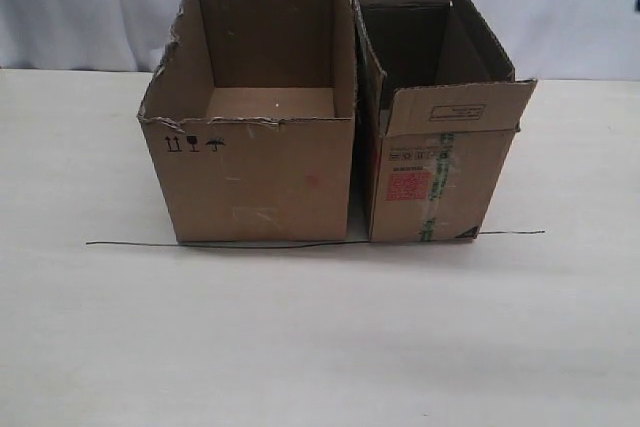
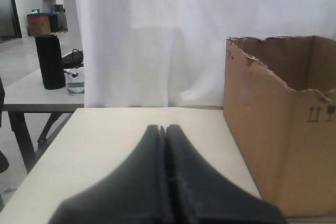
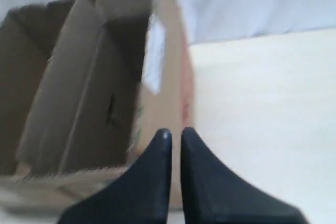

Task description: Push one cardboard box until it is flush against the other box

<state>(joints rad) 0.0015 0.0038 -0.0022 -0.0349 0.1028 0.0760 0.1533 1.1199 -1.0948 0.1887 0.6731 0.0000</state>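
The narrow cardboard box [image 1: 440,162], with its red label and green-striped tape, stands right of the wider other box [image 1: 260,177] with the torn rim. Their upper edges nearly meet and a thin dark slit shows between them low down. Only the blurred tip of my right gripper appears in the exterior view, at the upper right edge. My left gripper [image 2: 164,128] is shut and empty over the table, with the other box [image 2: 278,145] off to one side, apart from it. My right gripper [image 3: 175,132] is shut with nothing in it, hovering blurred above the cardboard box [image 3: 170,51] near its outer wall.
A thin black wire [image 1: 300,244] lies on the pale table [image 1: 300,347] along the boxes' front. A white curtain hangs behind. Beyond the table, the left wrist view shows a side table with a black cylinder [image 2: 52,61].
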